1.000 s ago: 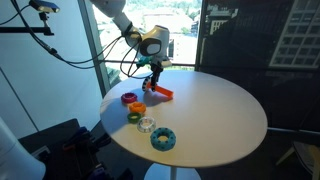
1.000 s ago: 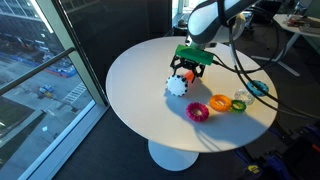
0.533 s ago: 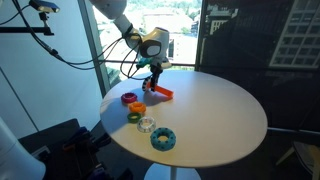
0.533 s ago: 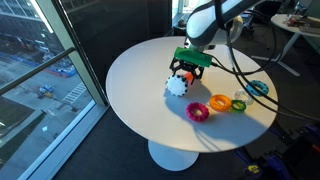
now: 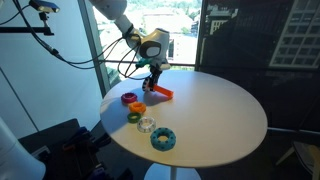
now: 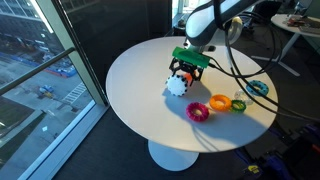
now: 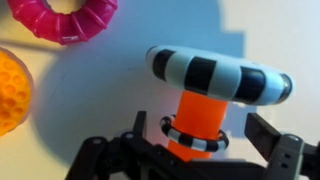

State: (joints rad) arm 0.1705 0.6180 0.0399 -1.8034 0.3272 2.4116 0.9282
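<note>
An orange peg lies on the white round table. It carries a large black-and-white striped ring at its far end and a small striped ring nearer me. My gripper is open, one finger on each side of the peg, not touching it as far as I can see. In both exterior views the gripper hangs low over the peg and the striped ring.
A pink ring and an orange ring lie close by. A green ring, a teal ring and a white ring lie farther along the table edge. Windows stand behind the table.
</note>
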